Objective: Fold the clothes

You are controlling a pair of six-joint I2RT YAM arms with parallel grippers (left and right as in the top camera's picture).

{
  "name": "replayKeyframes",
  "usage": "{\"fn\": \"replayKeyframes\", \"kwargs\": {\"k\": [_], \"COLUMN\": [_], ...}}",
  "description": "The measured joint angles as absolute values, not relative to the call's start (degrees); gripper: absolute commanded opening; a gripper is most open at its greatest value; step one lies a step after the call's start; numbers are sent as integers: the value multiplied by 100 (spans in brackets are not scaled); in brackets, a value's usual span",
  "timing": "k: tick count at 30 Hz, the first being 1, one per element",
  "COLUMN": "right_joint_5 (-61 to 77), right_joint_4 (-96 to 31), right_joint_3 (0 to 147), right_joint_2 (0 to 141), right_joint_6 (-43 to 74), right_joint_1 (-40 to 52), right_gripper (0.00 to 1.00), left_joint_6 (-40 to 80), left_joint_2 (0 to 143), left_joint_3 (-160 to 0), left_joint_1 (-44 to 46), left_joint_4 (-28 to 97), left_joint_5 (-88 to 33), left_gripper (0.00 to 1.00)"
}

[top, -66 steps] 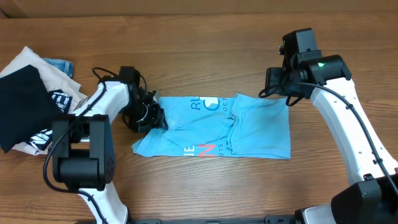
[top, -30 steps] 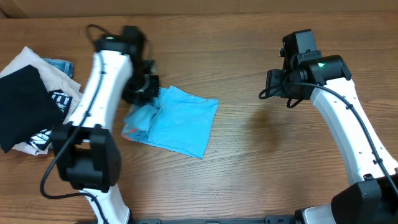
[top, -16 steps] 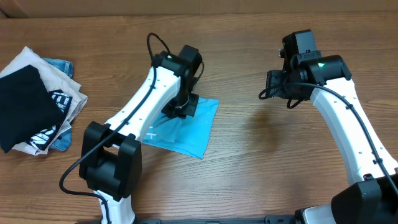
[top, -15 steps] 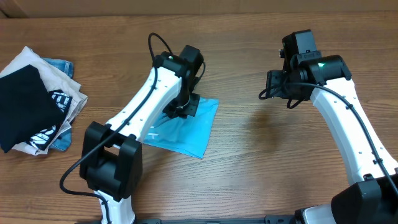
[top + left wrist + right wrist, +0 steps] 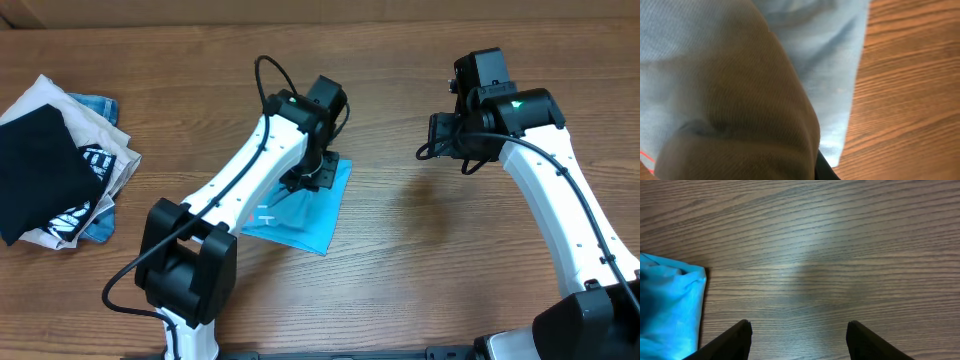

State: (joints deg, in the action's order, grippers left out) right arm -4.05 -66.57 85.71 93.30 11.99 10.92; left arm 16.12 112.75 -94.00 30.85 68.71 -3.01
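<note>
Sky-blue fabric, the T-shirt [image 5: 303, 218], lies folded into a compact, roughly four-sided packet near the middle of the counter, slightly toward the left edge, with one corner pointing at the far edge and one at the near edge. A small white print mark shows on its upper layer. The left gripper [image 5: 320, 178] holds a raised fold of the cloth over the packet's far part, and the left arm [image 5: 250, 175] crosses over the packet's left portion. In the left wrist view, cloth fills most of the frame, part of it in dark shadow close to the lens, with a thin red line at the lower left. The left gripper is clamped on the fabric. The right gripper [image 5: 799, 330] hovers over bare wood toward the right edge, well apart from the T-shirt. Its two fingers stand wide apart with nothing between them, and one blue corner of the packet shows at the left of its view. The counter [image 5: 420, 280] is brown wood with grain running left to right. At the left edge lies a pile with a black garment [image 5: 40, 175] with white print on top, beige cloth [image 5: 50, 95] and denim [image 5: 96, 105].
</note>
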Motion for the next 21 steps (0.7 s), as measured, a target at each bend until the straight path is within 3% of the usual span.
{"fn": "replayKeyframes", "kwargs": {"k": [2,4,6,17,21], "right_joint_5": [-403,-403,-403,-121,919], "right_joint_4": [-6659,-6657,-6657,-6654,-6646], "right_joint_3": [8571,8571,8571,8571,8571], "right_joint_2": [9330,9330,9330,9330,9330], "right_joint_6": [1199,1197,1201,1002,346], "right_joint_1": [1092,1090,1092,1092,1170], "right_gripper": [65,64,64,67,67], "left_joint_6": [1612,1610,1625,1597,1592], "left_joint_2": [11275,11275,11275,10995,10628], "left_joint_3": [-9400,-9400,-9400,-9397,-9400], "left_joint_1": [3155,3194,3208,3033,2182], "left_joint_4": [6866,6842,6818,6890,6604], "left_joint_5": [-320,-344,-370,-36,191], "left_gripper": [13,34,44,45,44]}}
